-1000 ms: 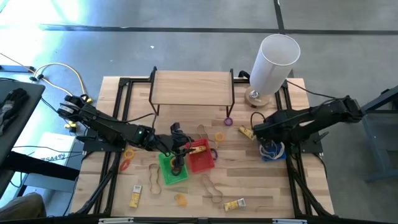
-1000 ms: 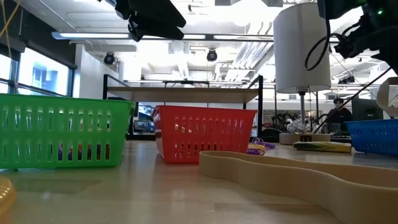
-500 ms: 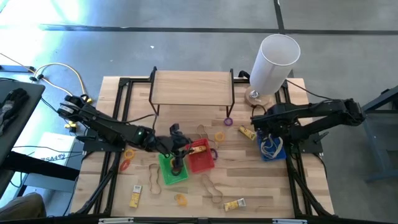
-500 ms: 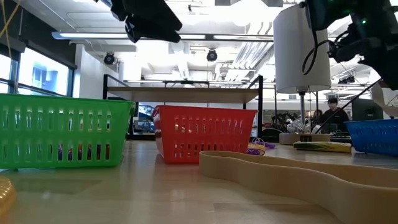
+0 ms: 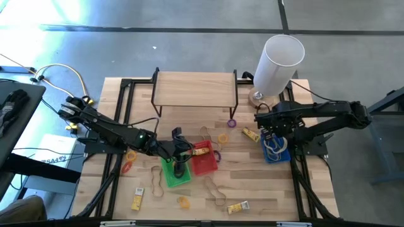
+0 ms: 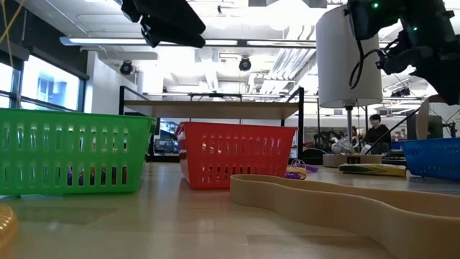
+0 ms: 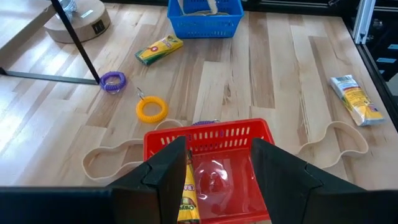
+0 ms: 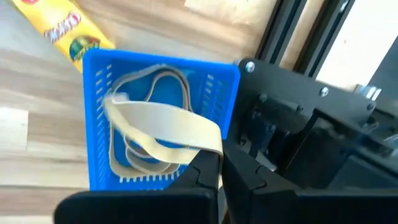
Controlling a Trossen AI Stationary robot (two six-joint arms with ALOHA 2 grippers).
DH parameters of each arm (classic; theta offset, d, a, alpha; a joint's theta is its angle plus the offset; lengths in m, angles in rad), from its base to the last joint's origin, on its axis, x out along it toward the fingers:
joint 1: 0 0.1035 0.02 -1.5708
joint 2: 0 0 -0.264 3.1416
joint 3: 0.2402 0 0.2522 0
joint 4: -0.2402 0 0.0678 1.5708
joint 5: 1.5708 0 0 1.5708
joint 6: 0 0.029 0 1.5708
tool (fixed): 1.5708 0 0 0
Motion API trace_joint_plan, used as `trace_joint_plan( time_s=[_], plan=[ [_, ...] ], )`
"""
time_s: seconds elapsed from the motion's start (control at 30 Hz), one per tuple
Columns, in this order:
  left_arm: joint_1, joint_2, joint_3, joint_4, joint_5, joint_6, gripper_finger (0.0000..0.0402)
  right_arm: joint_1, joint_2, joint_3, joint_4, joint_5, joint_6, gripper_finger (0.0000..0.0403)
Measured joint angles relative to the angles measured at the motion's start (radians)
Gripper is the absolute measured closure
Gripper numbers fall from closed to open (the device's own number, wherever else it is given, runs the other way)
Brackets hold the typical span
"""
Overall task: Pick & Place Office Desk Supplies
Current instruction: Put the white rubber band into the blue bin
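Tan rubber band (image 8: 163, 122) over blue basket (image 8: 99, 118)

We find the middle of the table (image 5: 252, 189) crowded: the green basket (image 5: 175, 173) and red basket (image 5: 203, 159) stand side by side with the left gripper (image 7: 214, 177) hanging above them, and loose tan rubber-band loops (image 5: 214, 192) lie in front of them. At the back, the wooden shelf (image 5: 194, 88) on dark legs and the tall white cylinder (image 5: 276, 63) beside it block any level pass. We see barer wood along the front right, while the right gripper (image 8: 219, 168) hangs over the blue basket (image 8: 158, 118) near the right frame rail.
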Motion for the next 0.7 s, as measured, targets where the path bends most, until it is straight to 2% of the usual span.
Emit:
trace_joint_plan(
  time_s=[0.43,0.7],
  plan=[
    [0.0,0.0,0.0,-0.02,0.0,0.0,0.0228,0.131,0.153,0.0,0.027,-0.086,0.061,0.04],
    [-0.016,0.0,0.0,-0.02,-0.003,-0.008,0.0228,0.142,0.25,0.0,0.127,-0.076,-0.066,0.04]
  ],
)
